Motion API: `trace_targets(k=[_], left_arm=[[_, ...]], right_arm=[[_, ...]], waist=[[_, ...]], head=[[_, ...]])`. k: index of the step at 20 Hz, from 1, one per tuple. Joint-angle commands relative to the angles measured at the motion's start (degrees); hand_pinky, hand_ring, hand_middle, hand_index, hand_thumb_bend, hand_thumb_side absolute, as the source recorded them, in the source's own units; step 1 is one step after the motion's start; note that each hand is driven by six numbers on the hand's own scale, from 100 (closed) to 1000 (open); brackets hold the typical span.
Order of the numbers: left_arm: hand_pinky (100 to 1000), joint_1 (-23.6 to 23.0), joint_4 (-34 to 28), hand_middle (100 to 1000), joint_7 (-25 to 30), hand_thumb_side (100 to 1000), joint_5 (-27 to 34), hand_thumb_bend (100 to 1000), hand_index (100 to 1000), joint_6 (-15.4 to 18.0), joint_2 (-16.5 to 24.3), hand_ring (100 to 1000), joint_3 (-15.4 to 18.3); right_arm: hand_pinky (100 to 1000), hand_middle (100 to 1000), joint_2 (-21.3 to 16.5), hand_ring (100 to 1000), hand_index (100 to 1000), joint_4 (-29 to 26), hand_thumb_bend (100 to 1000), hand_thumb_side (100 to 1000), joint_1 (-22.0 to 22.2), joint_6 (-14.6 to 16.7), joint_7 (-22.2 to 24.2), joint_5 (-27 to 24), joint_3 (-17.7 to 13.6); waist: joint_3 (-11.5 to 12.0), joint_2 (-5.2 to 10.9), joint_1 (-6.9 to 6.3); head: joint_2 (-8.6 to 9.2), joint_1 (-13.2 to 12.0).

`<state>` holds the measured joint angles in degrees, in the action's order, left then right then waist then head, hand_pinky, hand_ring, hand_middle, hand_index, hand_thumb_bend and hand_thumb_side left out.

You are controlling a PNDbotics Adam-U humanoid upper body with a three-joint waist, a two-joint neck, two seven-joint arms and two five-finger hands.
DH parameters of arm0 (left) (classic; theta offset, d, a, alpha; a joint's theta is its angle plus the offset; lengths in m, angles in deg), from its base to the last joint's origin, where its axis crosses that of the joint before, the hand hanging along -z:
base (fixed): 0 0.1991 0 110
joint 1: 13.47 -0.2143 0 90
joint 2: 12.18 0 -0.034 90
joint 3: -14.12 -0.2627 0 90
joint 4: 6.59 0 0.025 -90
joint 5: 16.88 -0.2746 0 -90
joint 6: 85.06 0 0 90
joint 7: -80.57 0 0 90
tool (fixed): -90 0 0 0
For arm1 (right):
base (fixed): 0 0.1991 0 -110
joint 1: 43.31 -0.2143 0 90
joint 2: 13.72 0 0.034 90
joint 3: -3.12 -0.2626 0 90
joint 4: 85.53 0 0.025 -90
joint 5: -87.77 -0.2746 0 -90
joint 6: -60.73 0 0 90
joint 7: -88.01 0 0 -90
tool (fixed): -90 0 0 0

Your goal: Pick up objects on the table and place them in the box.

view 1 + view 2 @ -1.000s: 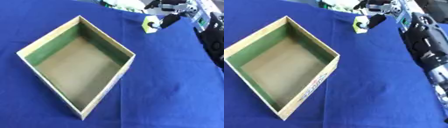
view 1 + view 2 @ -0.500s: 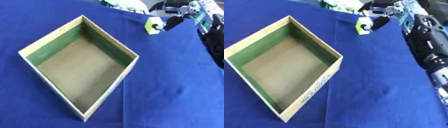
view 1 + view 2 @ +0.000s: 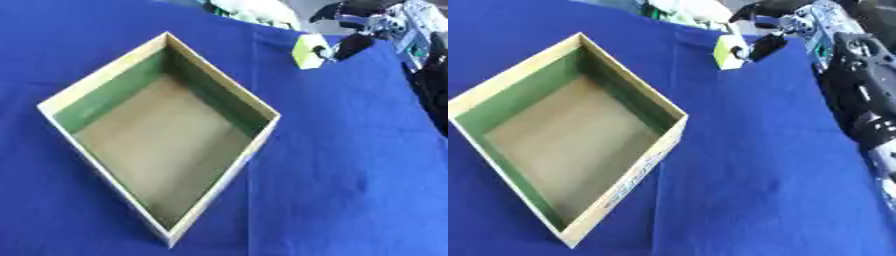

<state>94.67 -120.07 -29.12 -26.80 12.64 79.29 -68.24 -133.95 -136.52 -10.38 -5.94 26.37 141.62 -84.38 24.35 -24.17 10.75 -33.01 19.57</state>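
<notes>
A small yellow-green block point(image 3: 306, 51) is at the far edge of the blue cloth, beyond the box's far right side. My right hand point(image 3: 346, 42) reaches in from the upper right, its dark fingers curled and pinching the block's right side. Whether the block rests on the cloth or hangs just above it, I cannot tell. The wooden box point(image 3: 262, 111), green on its inner walls and brown on its floor, lies cornerwise in the middle left with nothing inside. My left hand shows in neither view.
Several white and green things point(image 3: 249, 10) lie at the far edge behind the box. My right arm point(image 3: 864, 100) runs down the right side. Blue cloth point(image 3: 350, 175) covers the table to the right of and in front of the box.
The whole picture has shifted slightly, so the camera moved. The block keeps its place relative to the box; the right hand has moved a little to the right.
</notes>
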Motion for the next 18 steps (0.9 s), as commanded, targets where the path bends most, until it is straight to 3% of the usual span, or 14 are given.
trace_targets(k=[1,10,18], left_arm=[[716,0.56,-1.11,889,0.36,872,-0.24,200,652,0.02,1.78,745,0.34],[717,0.93,-1.11,890,0.47,879,-0.32,197,650,0.04,1.86,744,0.33],[717,1.03,-1.11,891,0.6,882,-0.27,195,650,-0.01,1.81,743,0.31]], right_arm=[[1000,954,-3.33,960,1000,-1.22,176,582,0.39,0.03,0.16,-1.2,-0.26],[1000,958,-3.7,964,1000,-1.45,144,578,1.46,-1.1,1.99,-2.63,-0.42],[984,916,-3.6,937,1000,-1.61,133,574,1.51,-1.23,2.1,-2.76,-0.49]], waist=[[0.19,0.69,-0.42],[1.18,-0.53,0.3],[1.19,-0.62,0.54]], head=[[0.9,0.43],[1.3,0.67],[1.4,0.78]])
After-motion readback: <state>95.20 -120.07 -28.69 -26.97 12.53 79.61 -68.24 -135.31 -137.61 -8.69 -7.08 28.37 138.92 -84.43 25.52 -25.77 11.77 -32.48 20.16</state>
